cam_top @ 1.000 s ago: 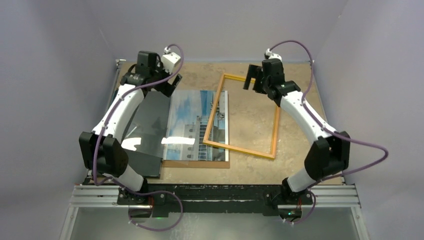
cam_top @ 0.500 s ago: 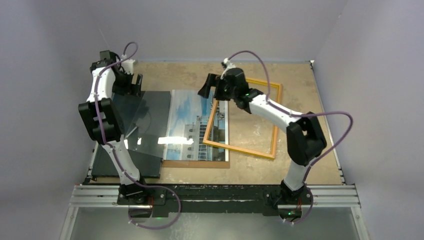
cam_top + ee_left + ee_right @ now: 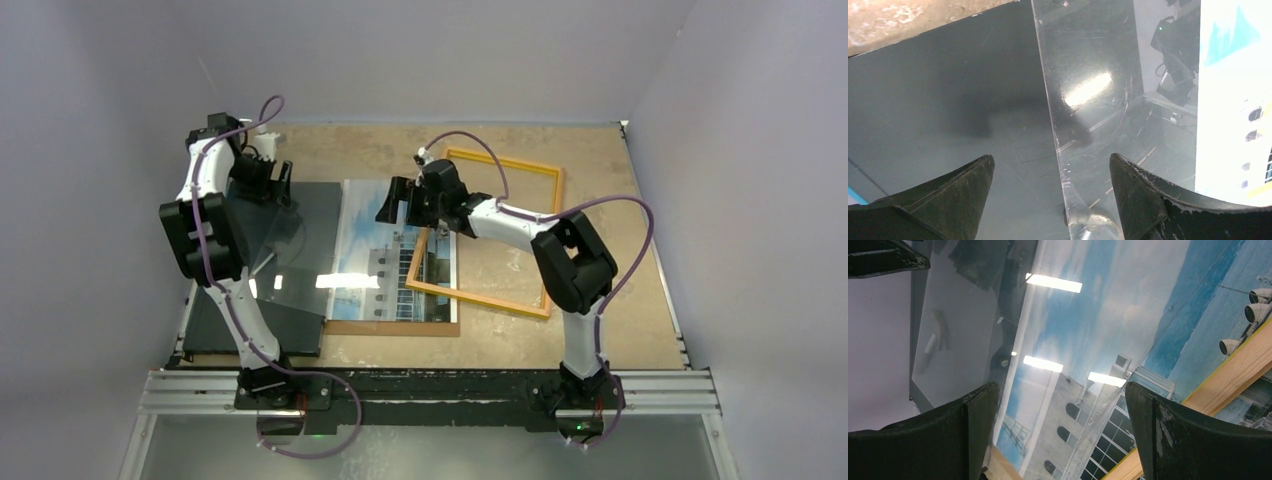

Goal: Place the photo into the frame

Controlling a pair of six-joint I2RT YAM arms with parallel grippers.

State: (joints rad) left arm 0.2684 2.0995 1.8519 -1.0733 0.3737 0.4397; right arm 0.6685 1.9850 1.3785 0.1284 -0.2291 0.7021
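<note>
Obscured: photo, far part behind right end effector, right strip crossed by frame rail; black board, partly behind left arm.

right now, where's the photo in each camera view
top external: photo mid-table, right edge under the frame.
left wrist: photo along the right edge.
right wrist: photo fills the middle.
shared landmark: clear pane at the photo's left side.
</note>
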